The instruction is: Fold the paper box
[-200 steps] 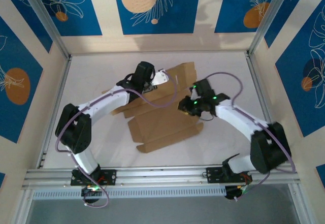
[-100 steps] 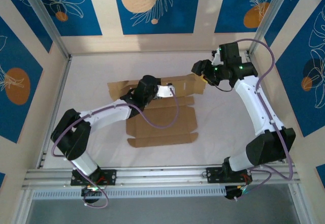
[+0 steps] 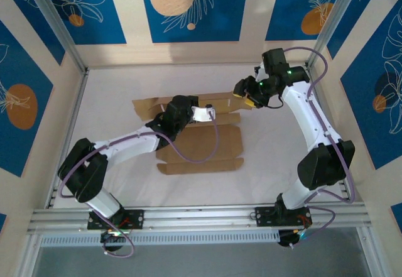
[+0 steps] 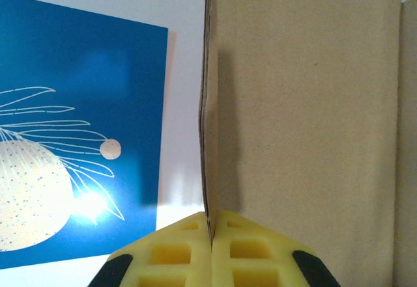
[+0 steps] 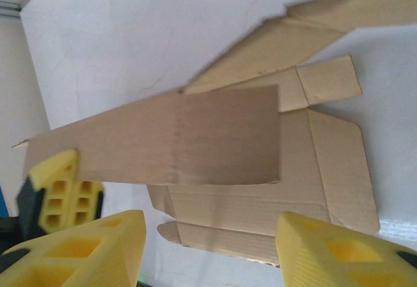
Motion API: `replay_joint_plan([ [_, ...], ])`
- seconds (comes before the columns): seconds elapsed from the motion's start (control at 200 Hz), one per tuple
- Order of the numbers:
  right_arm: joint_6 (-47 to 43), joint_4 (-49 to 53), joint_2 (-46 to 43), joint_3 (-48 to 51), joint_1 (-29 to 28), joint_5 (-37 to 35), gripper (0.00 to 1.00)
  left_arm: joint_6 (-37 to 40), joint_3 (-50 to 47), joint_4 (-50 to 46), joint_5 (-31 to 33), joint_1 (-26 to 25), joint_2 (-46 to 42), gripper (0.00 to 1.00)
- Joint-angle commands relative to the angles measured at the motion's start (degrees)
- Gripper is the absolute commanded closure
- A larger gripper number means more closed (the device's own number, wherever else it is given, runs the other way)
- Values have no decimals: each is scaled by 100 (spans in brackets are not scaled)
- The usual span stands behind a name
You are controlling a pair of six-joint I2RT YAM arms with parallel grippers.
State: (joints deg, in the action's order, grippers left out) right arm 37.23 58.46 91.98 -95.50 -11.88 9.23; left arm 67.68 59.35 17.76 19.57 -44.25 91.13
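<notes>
**A:** Where's the box sitting?

**B:** The box [image 3: 201, 151] is lying mid-table [image 3: 113, 95], mostly a flat open sheet. One long rear panel [image 5: 176, 137] is standing up off it.

**A:** Who's holding that?

**B:** The left gripper [image 4: 210, 230] is pinching the panel's edge, with its pads pressed together on the cardboard. It's gripping near the middle of the sheet's far side.

**A:** And the other arm?

**B:** The right gripper [image 5: 208, 235] is hovering at the panel's right end with its jaws spread and nothing between them. I can't tell if it's touching the cardboard.

**A:** Which step are we doing?

**B:** I'd say we're raising the rear wall along its crease. It's early: the front flap [image 3: 198, 167] is lying flat and nothing is locking yet.

**A:** What's the next move needing?

**B:** My guess is the right arm is lining up to take the panel's free end. It needs to close on the edge squarely, not on the corner. Then both arms need to be rotating the panel about the crease together. Otherwise the sheet is going to twist or slide on the table, since nothing is pinning the base down.
</notes>
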Motion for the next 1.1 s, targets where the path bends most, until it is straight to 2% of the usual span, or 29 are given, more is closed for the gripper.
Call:
replay_joint_plan([
  [0.0, -184, 409, -68, -340, 2, 44, 43, 43, -18, 249, -77, -85, -97, 100],
  [0.205, -226, 585, 313, -655, 43, 78, 39, 231, -138, 680, 71, -223, 43, 100],
  [0.48, -43, 466, 655, -587, -8, 442, 39, 211, -167, 705, 78, -275, 113, 100],
  [0.655, 216, -27, 483, 129, -40, 761, 39, 179, -141, 727, 174, -312, 231, 100],
  [0.825, 623, -644, 452, 655, -51, 1376, 40, 199, -172, 862, 266, -421, 338, 100],
  [0.95, 1018, -1262, 424, 911, -42, 1837, 43, 205, -213, 940, 278, -470, 341, 100],
  [1.096, 1504, -1916, 436, 1109, -31, 2288, 55, 201, -241, 931, 248, -479, 300, 100],
])
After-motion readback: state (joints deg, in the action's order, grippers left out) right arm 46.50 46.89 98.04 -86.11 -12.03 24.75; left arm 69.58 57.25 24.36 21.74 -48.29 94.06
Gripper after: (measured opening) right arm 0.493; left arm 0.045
